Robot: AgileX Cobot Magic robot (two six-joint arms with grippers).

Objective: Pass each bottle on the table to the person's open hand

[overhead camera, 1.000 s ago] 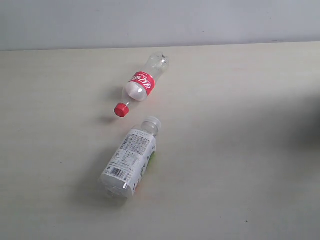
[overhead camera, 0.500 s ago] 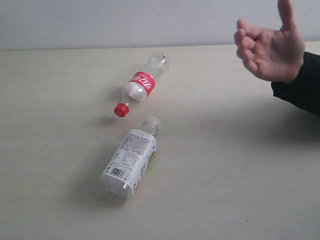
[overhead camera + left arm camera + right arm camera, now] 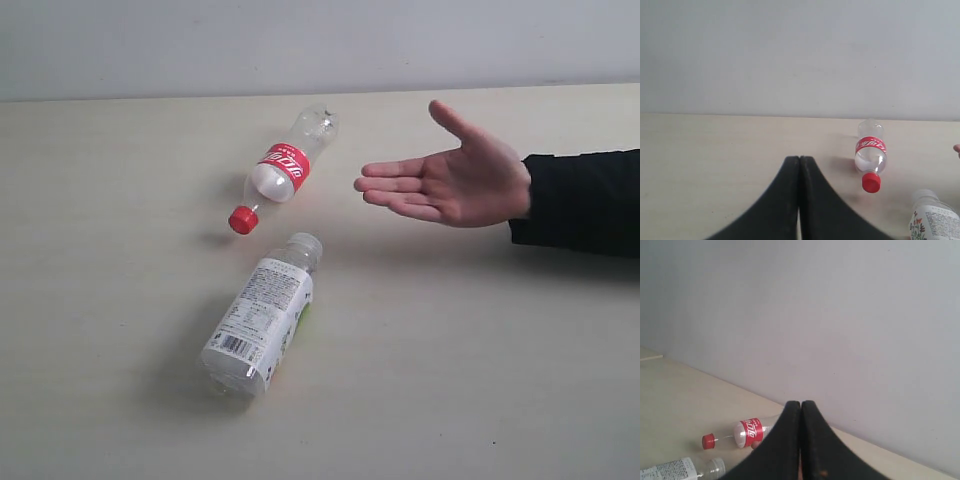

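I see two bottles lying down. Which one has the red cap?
The clear bottle with the red label, lying farther back in the exterior view. The nearer bottle has a white printed label and a pale cap instead.

Left jaws and right jaws look alike: matte black, smooth, narrow at the tips, flaring in a curve toward the base. The person's hand shows beyond a long black sleeve.
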